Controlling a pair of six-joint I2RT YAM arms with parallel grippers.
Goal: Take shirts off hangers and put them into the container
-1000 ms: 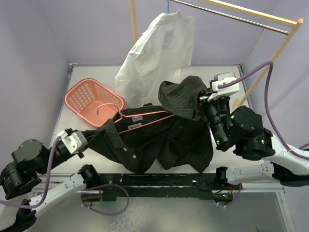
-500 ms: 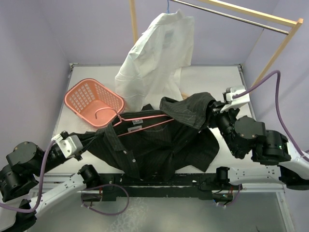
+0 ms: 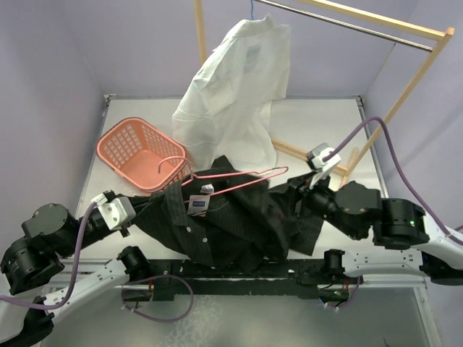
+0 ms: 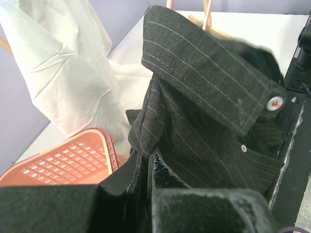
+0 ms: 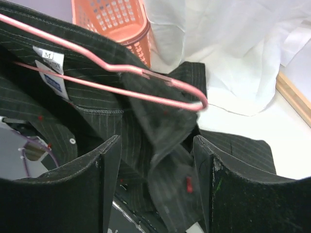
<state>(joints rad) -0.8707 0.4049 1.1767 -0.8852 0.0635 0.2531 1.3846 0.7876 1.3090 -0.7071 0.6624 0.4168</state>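
Black shirt (image 3: 239,217) pinched in left tool (image 4: 147,180), beneath gaping right tool (image 5: 156,162)

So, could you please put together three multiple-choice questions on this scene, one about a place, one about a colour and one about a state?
1. Where is the white shirt?
A. lying on the floor
B. hanging from the rack
C. packed in a box

2. What colour is the hanger in the black shirt?
A. blue
B. green
C. pink

3. How does the right gripper stand?
A. open
B. shut on the hanger
C. shut on the white shirt

Answers: 1 B, it drapes down from the top of the rack. 2 C, the wire across its collar is pink. 3 A, its fingers stand wide apart with the cloth loose between them.
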